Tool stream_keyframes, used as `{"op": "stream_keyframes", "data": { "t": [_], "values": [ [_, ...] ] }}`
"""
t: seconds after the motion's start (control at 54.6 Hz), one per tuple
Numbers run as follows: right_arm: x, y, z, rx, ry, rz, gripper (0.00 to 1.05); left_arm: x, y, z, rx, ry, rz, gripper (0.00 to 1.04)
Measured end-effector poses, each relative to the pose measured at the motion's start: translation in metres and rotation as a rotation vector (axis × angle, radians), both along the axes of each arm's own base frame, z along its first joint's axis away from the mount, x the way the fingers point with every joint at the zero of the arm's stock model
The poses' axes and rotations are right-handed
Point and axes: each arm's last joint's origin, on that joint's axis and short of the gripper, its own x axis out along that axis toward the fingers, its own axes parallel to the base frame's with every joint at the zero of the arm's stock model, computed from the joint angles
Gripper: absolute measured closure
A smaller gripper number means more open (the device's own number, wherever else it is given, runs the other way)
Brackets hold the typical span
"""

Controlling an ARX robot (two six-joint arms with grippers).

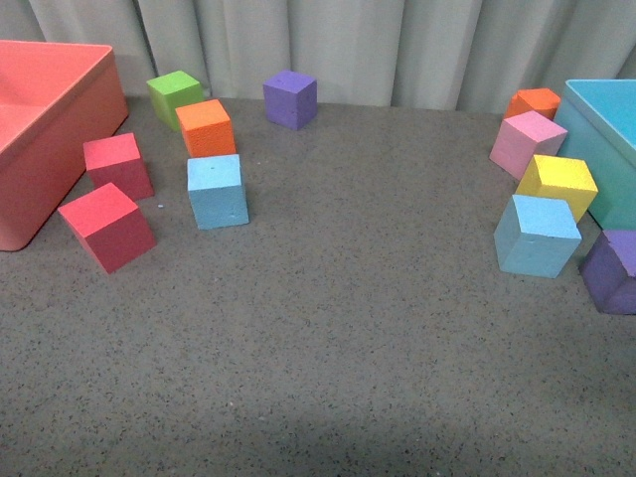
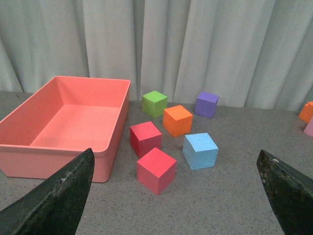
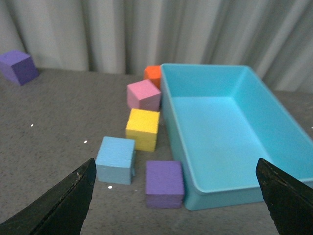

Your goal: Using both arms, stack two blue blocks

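A pale curtain [image 1: 397,50] hangs in soft vertical folds behind a grey tabletop [image 1: 348,338] with a fine, speckled grain. Two smooth rectangular plastic bins with rounded rims stand on it: a coral bin [image 2: 49,164] on the left and a turquoise bin [image 3: 220,132] on the right.

The left gripper [image 2: 175,171] shows as two dull black, scuffed, wedge-shaped fingers [image 2: 63,196] at the edges of its wrist view. They are spread wide, with nothing held between them. The right gripper [image 3: 175,178] looks alike: its fingers [image 3: 283,200] are just as far apart and hold nothing.

The cubes are matte foam with crisp edges, all alike in size. The left blue block [image 1: 217,191] rests flat on the tabletop, just in front of an orange cube [image 1: 206,127]. A green cube [image 1: 174,96] stands behind that. A red cube [image 1: 117,164] and a second red cube [image 1: 106,226] lie between it and the coral bin, and a purple cube [image 1: 290,98] sits back by the curtain. This block lies ahead of the left gripper, within the span of its fingers and well apart from both.

The right blue block [image 1: 537,236] sits just in front of a yellow cube [image 1: 556,186]. A pink cube [image 1: 527,144] and a far orange cube [image 1: 534,102] stand behind that along the turquoise bin. A near purple cube [image 1: 611,270] is just beside the block. It lies ahead of the right gripper, near one fingertip but untouched.

The two blue blocks are well apart and unstacked.
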Motion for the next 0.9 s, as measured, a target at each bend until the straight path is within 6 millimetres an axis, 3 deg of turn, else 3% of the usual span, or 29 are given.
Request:
{"op": "stream_keyframes", "data": {
  "t": [0.11, 0.403, 0.622, 0.897],
  "values": [
    [0.063, 0.002, -0.021, 0.090, 0.244, 0.010, 0.10, 0.000, 0.000, 0.000, 0.000, 0.000, 0.000, 0.07],
    [0.166, 0.015, -0.053, 0.226, 0.566, -0.030, 0.10, 0.000, 0.000, 0.000, 0.000, 0.000, 0.000, 0.07],
    [0.197, 0.029, -0.067, 0.240, 0.680, -0.035, 0.10, 0.000, 0.000, 0.000, 0.000, 0.000, -0.001, 0.07],
    [0.215, 0.034, -0.092, 0.221, 0.798, -0.073, 0.10, 0.000, 0.000, 0.000, 0.000, 0.000, 0.000, 0.07]
  ]
}}
